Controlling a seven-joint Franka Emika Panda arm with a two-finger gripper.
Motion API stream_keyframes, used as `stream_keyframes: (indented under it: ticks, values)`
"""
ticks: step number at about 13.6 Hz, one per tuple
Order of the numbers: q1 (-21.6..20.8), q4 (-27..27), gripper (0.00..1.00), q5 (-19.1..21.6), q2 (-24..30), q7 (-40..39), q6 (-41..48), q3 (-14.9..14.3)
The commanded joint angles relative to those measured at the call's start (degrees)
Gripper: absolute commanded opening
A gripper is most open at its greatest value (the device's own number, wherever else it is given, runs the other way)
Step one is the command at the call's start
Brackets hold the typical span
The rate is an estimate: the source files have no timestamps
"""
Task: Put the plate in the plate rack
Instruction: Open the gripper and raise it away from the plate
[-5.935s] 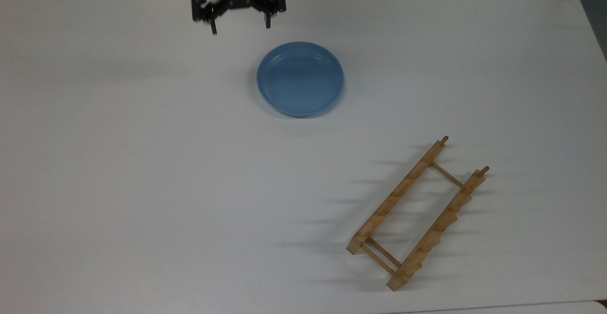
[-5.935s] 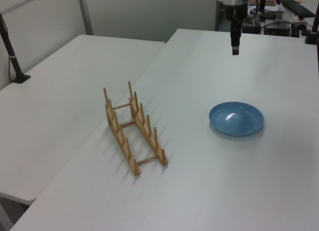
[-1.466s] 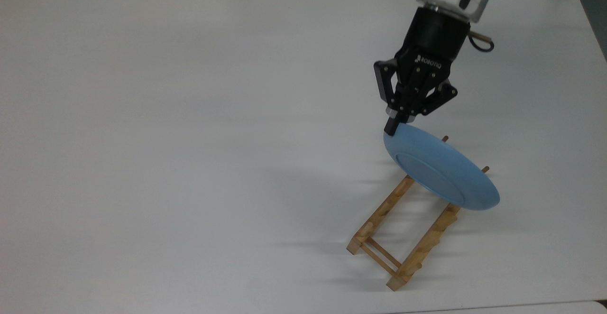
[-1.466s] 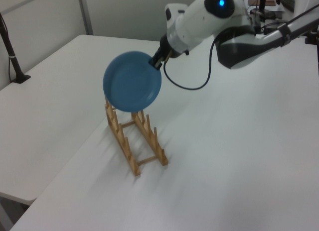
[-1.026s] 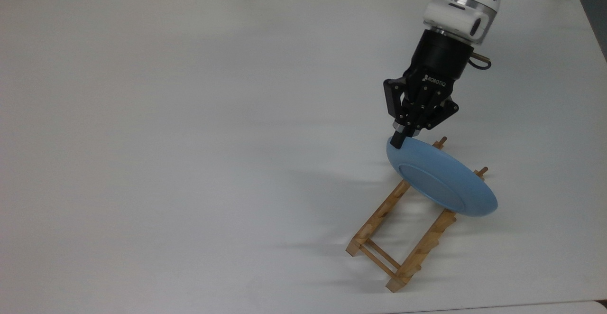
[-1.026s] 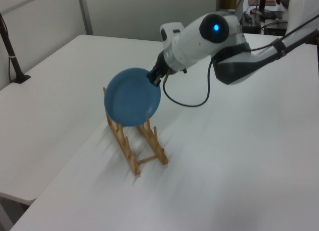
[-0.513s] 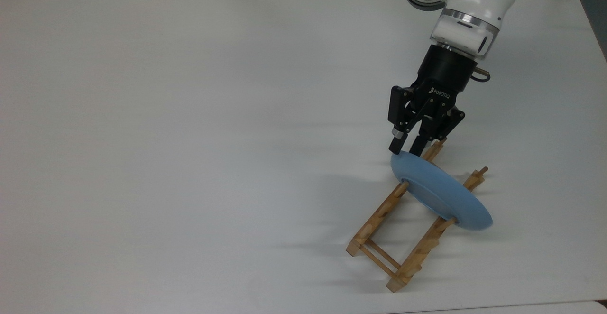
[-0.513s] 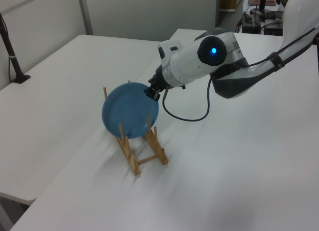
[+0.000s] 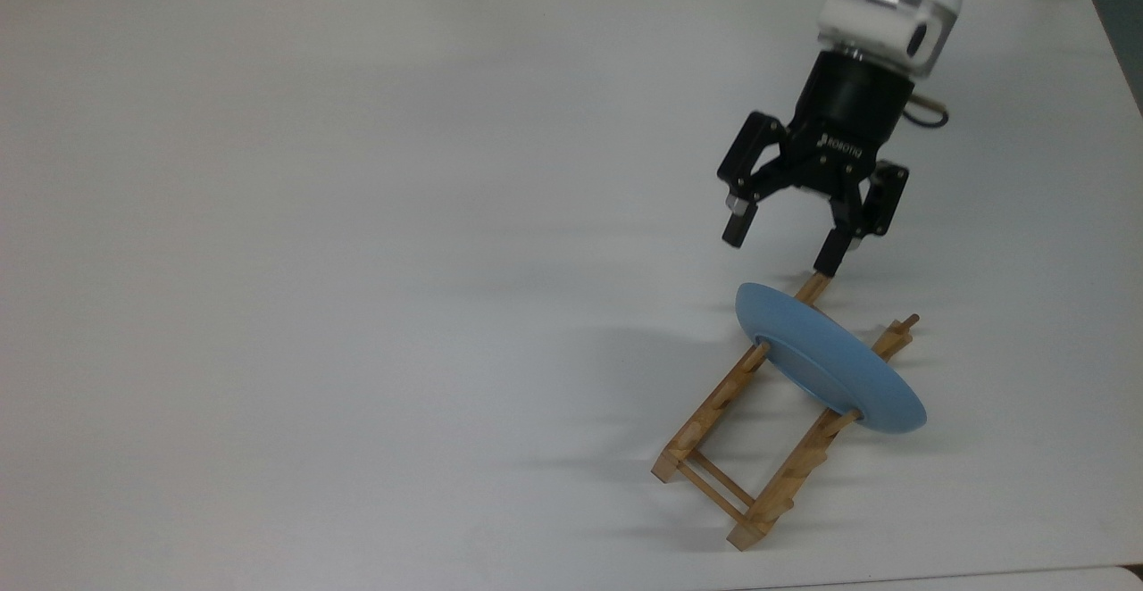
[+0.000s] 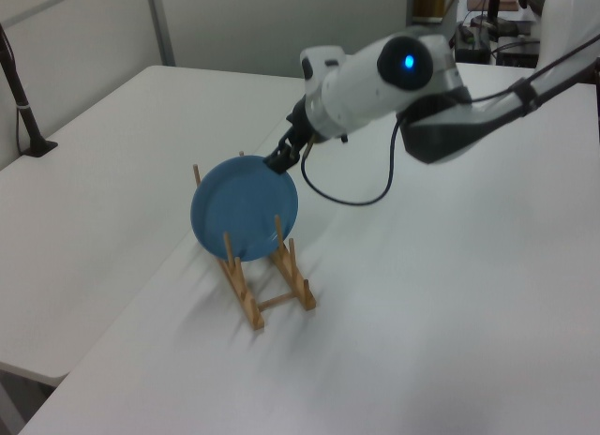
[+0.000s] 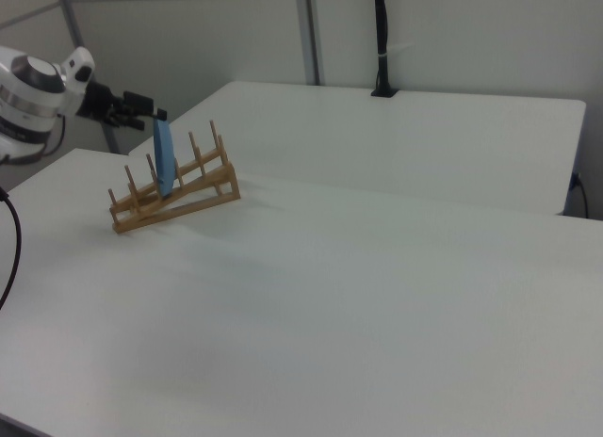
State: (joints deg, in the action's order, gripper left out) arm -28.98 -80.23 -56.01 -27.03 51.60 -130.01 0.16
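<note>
The light-blue plate [image 9: 826,361] stands on edge between the pegs of the wooden plate rack [image 9: 710,412], leaning slightly, with its matte underside toward the top view's lower left. My gripper [image 9: 783,250] hangs open just above the plate's upper rim, not touching it, with nothing between its fingers. In the left view the plate [image 10: 244,208] sits upright in the rack [image 10: 270,287], and the gripper [image 10: 282,157] is at its top right edge. The right view shows the plate [image 11: 164,160] edge-on in the rack [image 11: 179,194], with the gripper [image 11: 143,111] just above it.
The rack sits near the white table's [image 9: 357,305] front edge in the top view. A second white table adjoins, with a black clamped post [image 10: 22,102] [image 11: 380,43]. A black cable [image 10: 347,196] loops from the arm.
The gripper has let go of the plate, opened wide and risen slightly. The plate stays standing in the rack where it was lowered.
</note>
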Motion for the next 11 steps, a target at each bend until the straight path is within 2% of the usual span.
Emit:
stream_keyframes:
  ticks: [1,4,5,6,9,11]
  values:
    - [1.5,-2.0,1.00,8.0,5.6,-1.1,-0.2,-0.3]
    - [4.2,-2.0,1.00,22.2,8.6,-10.9,4.2,-0.3]
    - [6.2,-2.1,1.00,30.5,10.8,-16.7,7.4,-0.4]
    - [7.9,-2.1,1.00,35.8,12.0,-20.6,9.8,-0.5]
    - [13.8,-3.1,1.00,47.5,15.2,-34.6,18.7,-0.5]
    - [19.0,-4.2,1.00,53.6,17.0,-45.0,29.0,-0.8]
